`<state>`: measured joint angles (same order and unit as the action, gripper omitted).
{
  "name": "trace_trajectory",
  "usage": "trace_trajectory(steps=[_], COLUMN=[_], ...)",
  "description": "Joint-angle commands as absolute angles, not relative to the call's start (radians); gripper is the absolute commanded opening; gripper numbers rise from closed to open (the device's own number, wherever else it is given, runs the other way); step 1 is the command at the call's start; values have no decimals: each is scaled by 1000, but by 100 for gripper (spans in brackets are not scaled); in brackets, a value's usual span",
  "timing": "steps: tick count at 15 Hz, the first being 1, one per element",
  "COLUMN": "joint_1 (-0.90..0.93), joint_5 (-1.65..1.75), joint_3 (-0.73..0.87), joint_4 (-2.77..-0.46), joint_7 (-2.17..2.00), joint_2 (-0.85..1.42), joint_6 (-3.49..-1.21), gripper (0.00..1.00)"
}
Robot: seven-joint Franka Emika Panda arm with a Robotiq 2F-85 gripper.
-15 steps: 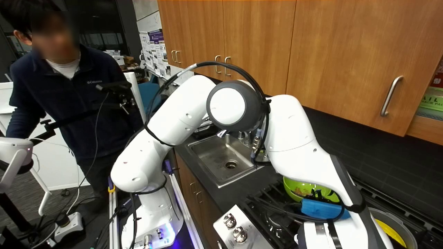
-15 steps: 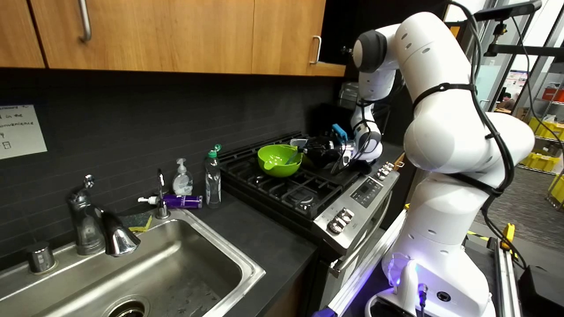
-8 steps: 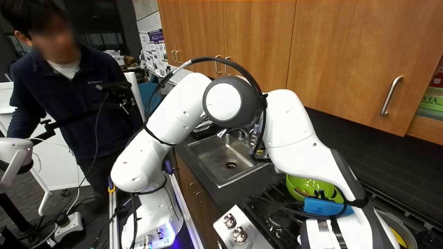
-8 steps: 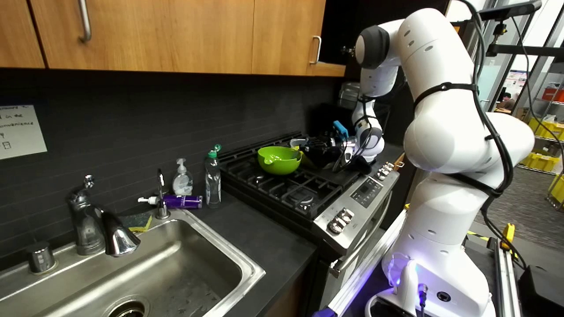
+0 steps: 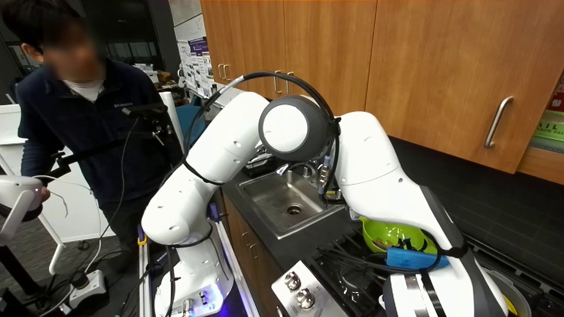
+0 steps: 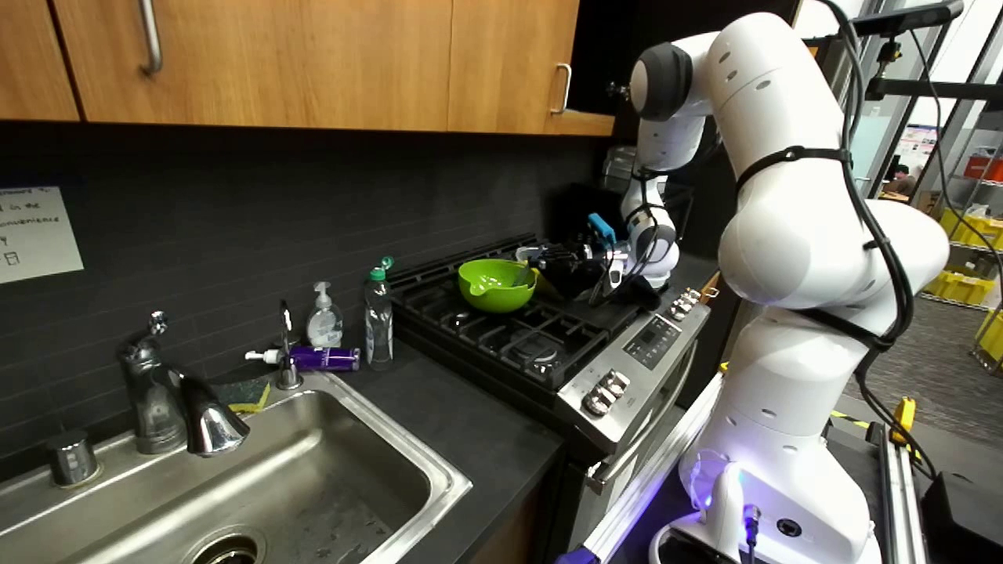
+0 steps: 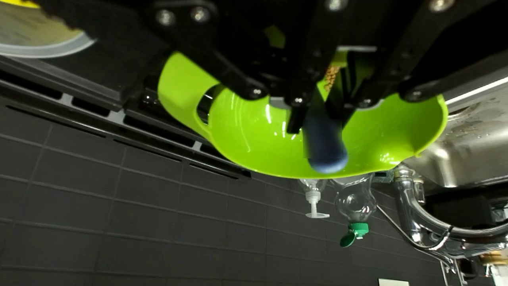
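Note:
My gripper (image 7: 320, 119) comes in from the top of the wrist view, shut on a dark blue utensil (image 7: 326, 153) with a rounded end that sticks out between its fingers. That end lies in front of the inner wall of a green bowl (image 7: 254, 139), which has a handle loop and a pouring lip. Small brown pieces (image 7: 331, 77) show inside through a gap between the fingers. In an exterior view the gripper (image 6: 544, 260) hangs at the rim of the bowl (image 6: 495, 298) on the stove, the utensil (image 6: 523, 274) reaching down into it. Contact between utensil and bowl I cannot tell.
A grey pot (image 5: 506, 284) with something yellow in it stands on the stove (image 6: 541, 352) beside the arm. Soap bottles (image 6: 379, 321) stand by the sink (image 6: 462, 478). Wooden cabinets (image 5: 440, 66) hang above. A person (image 5: 88, 123) stands behind the arm base.
The gripper stays at about the same height. The utensil shifts within the bowl. The bowl tilts and shifts slightly. The person's hand now shows at the white device.

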<state>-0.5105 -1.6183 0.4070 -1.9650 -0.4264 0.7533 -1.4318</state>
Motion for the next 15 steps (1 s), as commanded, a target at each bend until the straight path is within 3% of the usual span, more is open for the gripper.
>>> trace_trajectory(steps=[1,15], joint_1=[-492,-476], joint_5=[-1603,-1601], joint_3=[397,380], joint_4=[-1970,-1959], joint_7=[-453,-455], joint_2=[726,733], joint_6=[-1451,-1448], gripper=[5,5])
